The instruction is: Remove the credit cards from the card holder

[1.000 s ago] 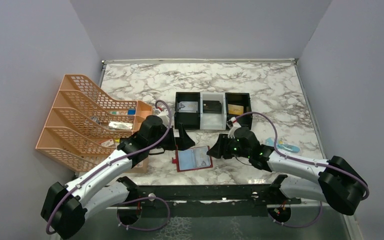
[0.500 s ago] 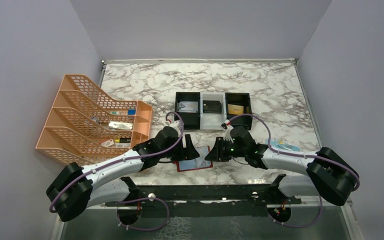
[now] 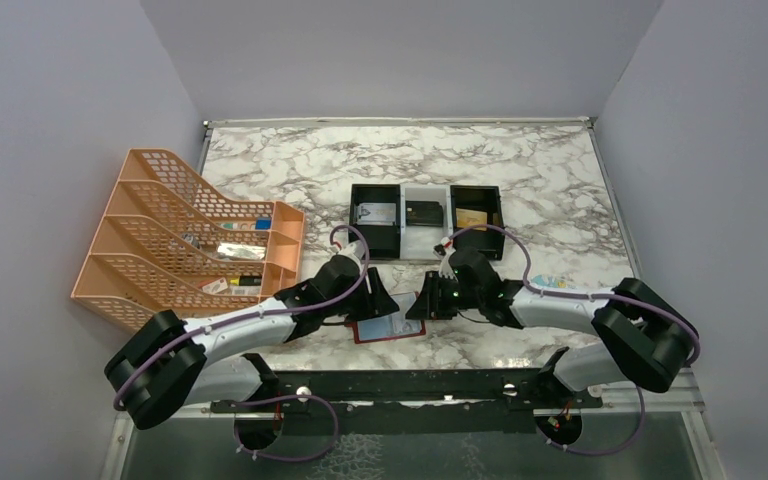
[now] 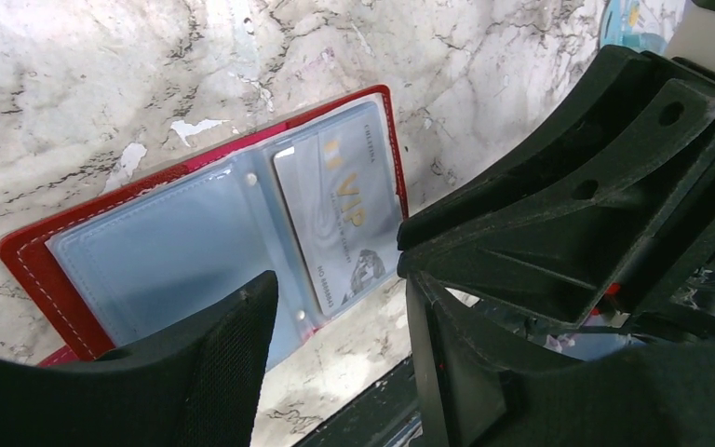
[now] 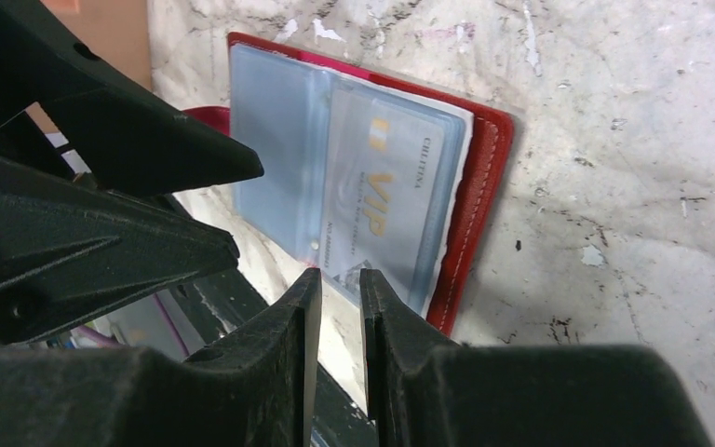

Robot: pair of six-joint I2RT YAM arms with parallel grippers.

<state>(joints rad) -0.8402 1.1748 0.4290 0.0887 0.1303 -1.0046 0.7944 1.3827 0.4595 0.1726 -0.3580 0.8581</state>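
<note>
Overhead: the card holder (image 3: 390, 328) lies open on the marble table (image 3: 520, 170) near its front edge, with lavender walls (image 3: 80, 80) around. Left wrist: the left gripper (image 4: 337, 303) is half open and empty over the card holder. Right wrist: the right gripper (image 5: 337, 279) is almost closed at the VIP card (image 5: 382, 214); grip indeterminate.

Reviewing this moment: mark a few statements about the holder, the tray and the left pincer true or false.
1. The card holder lies open on the table. True.
2. A VIP card sits in one of its clear sleeves. True.
3. All three compartments of the tray are empty. False: they hold a silvery card, a black card and a gold card, one each.
4. The left pincer is clamped on a card. False: its fingers stand apart over the holder with nothing between them.
</note>
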